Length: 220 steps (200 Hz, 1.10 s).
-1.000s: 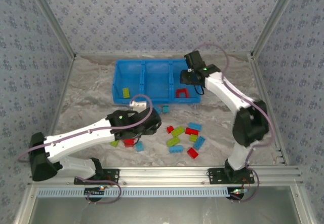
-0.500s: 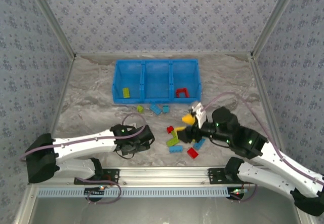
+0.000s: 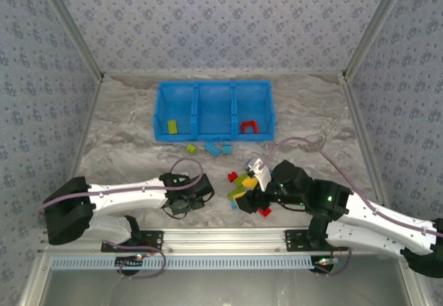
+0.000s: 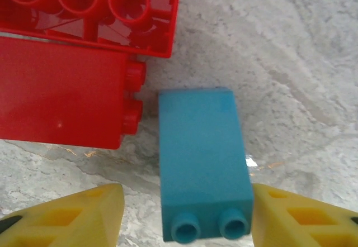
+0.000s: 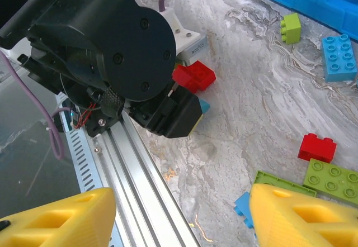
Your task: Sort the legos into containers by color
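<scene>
The left end effector (image 4: 187, 210) hangs straight over a light-blue brick (image 4: 201, 157) near the bench's front edge, left of centre. Its fingers are spread along the brick's two long sides, so closing would catch the narrow width. A red brick (image 4: 61, 101) lies just beside it on one flank, which I'd guess leaves that finger little room. The right end effector (image 5: 180, 196), spread and empty, is further right, so the left arm is plainly nearer.
</scene>
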Available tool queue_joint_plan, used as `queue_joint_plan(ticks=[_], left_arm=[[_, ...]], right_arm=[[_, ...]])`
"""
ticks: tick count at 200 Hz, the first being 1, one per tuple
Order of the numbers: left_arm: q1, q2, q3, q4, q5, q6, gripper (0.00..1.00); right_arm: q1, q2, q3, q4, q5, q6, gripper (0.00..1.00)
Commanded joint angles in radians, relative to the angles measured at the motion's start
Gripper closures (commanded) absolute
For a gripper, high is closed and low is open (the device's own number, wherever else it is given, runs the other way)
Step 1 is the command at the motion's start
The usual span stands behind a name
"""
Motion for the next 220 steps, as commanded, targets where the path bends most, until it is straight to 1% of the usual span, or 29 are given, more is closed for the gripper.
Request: queue_joint_plan(ticks=[1, 10, 33, 44, 52, 63, 80, 90, 104, 128, 145, 163, 183, 199, 220], left_arm=[[-0.003, 0.038, 0.002, 0.045, -0.007, -0.006, 0.46], [-0.003, 0.044, 0.006, 0.053, -0.007, -0.006, 0.50], [-0.003, 0.041, 0.024, 0.050, -0.021, 0.014, 0.66], [-0.003, 0.038, 0.055, 0.029, -0.035, 0.030, 0.72], [-0.004, 0.033, 0.081, -0.017, -0.045, 0.049, 0.75], [-0.004, 0.019, 0.127, -0.060, -0.063, 0.070, 0.77], [0.009, -0.013, 0.227, -0.118, -0.112, 0.134, 0.78], [0.056, -0.016, 0.282, -0.121, -0.091, 0.210, 0.78], [0.161, 0.013, 0.358, -0.102, -0.020, 0.321, 0.78], [0.289, 0.147, 0.557, -0.125, 0.012, 0.500, 0.78], [0.347, 0.279, 0.723, -0.161, 0.017, 0.602, 0.78], [0.388, 0.418, 0.876, -0.188, 0.011, 0.675, 0.78], [0.426, 0.557, 1.003, -0.193, 0.016, 0.711, 0.79], [0.461, 0.656, 1.090, -0.183, 0.051, 0.730, 0.81], [0.496, 0.768, 1.185, -0.167, 0.097, 0.758, 0.80]], right_arm=[[0.011, 0.001, 0.019, 0.044, -0.015, 0.005, 0.35], [0.013, -0.003, 0.011, 0.054, -0.020, 0.007, 0.35], [0.020, -0.026, -0.009, 0.072, -0.020, 0.013, 0.34], [0.020, -0.035, -0.005, 0.069, -0.009, 0.016, 0.34], [0.020, -0.040, 0.004, 0.060, 0.005, 0.013, 0.35], [0.020, -0.048, 0.024, 0.048, 0.028, 0.006, 0.35], [0.020, -0.058, 0.071, 0.028, 0.070, -0.011, 0.35], [0.019, -0.059, 0.097, 0.024, 0.118, -0.017, 0.35], [0.020, -0.055, 0.121, 0.031, 0.227, -0.011, 0.34], [0.015, -0.019, 0.153, 0.056, 0.434, -0.024, 0.33], [-0.007, 0.027, 0.188, 0.075, 0.519, -0.034, 0.33], [-0.055, 0.079, 0.224, 0.085, 0.546, -0.026, 0.33], [-0.096, 0.124, 0.250, 0.099, 0.551, -0.006, 0.33], [-0.115, 0.138, 0.255, 0.116, 0.543, 0.007, 0.33], [-0.132, 0.145, 0.254, 0.116, 0.530, 0.030, 0.34]])
